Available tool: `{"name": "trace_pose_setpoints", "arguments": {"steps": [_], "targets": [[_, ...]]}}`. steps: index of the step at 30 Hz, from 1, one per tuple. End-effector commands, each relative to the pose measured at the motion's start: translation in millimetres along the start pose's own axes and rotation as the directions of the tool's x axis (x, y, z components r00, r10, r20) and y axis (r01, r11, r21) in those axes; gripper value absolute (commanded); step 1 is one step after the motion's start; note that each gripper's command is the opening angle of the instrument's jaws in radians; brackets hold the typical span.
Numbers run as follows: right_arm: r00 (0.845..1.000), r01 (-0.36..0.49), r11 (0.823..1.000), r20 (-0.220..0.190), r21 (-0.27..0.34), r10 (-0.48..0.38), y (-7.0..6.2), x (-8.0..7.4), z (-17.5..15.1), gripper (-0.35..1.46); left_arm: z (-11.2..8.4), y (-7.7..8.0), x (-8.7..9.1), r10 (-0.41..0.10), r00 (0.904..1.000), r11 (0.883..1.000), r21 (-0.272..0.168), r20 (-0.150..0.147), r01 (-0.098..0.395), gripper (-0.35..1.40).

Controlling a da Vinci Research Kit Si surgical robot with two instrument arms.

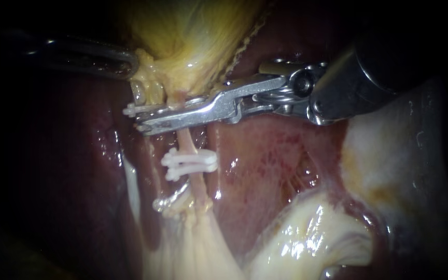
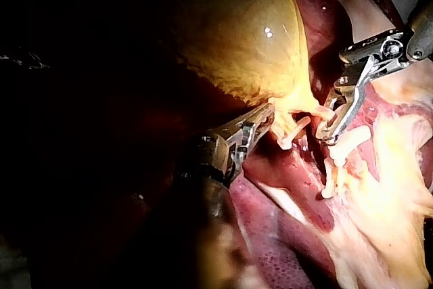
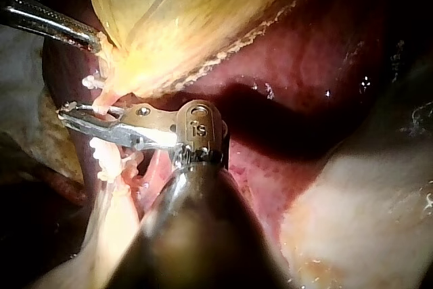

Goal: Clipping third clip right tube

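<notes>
Liver (image 1: 286,155), gallbladder (image 1: 193,36), right instrument's (image 1: 137,118) clip (image 1: 129,110) astride tube (image 1: 184,141)

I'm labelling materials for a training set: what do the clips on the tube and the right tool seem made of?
Clips: probably white plastic, matte; opaque, no metallic glint, rounded moulded ends. Right tool: apparently steel-like metal, polished; silver-grey with bright highlights and a pinned hinge. Exact polymer or alloy cannot be told.

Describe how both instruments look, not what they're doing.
The right instrument is bright silver metal: a long slim pincer, a hinged wrist with a round pin, then a wide dark shaft. The left instrument is slimmer, silvery and dimly lit.
</notes>
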Motion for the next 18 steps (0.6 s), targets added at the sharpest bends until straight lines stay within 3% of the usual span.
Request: {"name": "trace_pose_setpoints", "arguments": {"steps": [1, 18], "targets": [[1.0, 0.002, 1.0, 0.0, 0.0, -0.002, 0.0, -0.1, 0.0, -0.35, 0.0, 0.0, 0.0, 0.0, 1.0, 1.0, 0.0, 0.0, 0.0, -0.35], [1.0, 0.002, 1.0, 0.0, -0.002, -0.002, 0.2, -0.2, -0.2, -0.35, 0.0, 0.1, 0.0, 0.0, 1.0, 1.0, 0.0, 0.0, 0.0, -0.35]]}}
